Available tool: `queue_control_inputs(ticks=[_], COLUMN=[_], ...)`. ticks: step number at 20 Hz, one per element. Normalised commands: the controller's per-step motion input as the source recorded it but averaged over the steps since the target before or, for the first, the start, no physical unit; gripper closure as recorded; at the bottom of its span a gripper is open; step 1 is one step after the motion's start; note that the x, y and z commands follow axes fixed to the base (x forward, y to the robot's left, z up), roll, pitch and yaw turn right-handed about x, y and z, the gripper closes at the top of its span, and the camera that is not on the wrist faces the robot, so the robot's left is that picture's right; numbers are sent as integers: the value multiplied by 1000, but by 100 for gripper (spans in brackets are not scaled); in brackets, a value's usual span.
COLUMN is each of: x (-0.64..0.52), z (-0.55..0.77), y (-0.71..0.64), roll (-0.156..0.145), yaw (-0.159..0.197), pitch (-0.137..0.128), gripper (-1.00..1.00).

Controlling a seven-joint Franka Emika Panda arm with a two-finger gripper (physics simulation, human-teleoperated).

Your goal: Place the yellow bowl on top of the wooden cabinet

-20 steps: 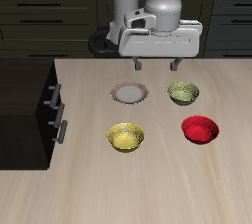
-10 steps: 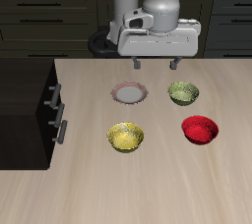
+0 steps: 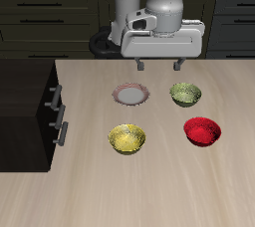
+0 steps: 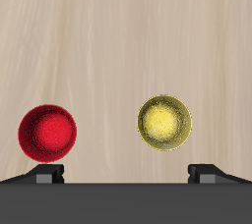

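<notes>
The yellow bowl [image 3: 127, 138] sits upright on the light wood tabletop, towards the table's front edge, a short way from the cabinet's drawer fronts. It also shows in the wrist view [image 4: 164, 122]. The wooden cabinet [image 3: 25, 112] is a very dark box at the table's side, with silver bar handles [image 3: 58, 114]. Its top is bare. My gripper [image 3: 158, 67] hangs open and empty above the back of the table, well behind the yellow bowl and apart from it. Its two fingertips [image 4: 47, 174] show spread wide in the wrist view.
A small white plate [image 3: 130, 94] lies just in front of the gripper. An olive-green bowl [image 3: 185, 94] sits beside it. A red bowl [image 3: 202, 130] [image 4: 47, 135] sits beside the yellow bowl. A dark round base mount holds up the robot.
</notes>
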Motion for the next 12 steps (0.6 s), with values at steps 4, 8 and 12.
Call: queue_control_inputs(ticks=[4, 8, 12], x=[-92, -7, 23], z=[8, 11, 13], y=[333, 218, 104], roll=[40, 22, 2], yaw=[6, 12, 6], pitch=[-9, -2, 5], gripper=[-100, -100, -100])
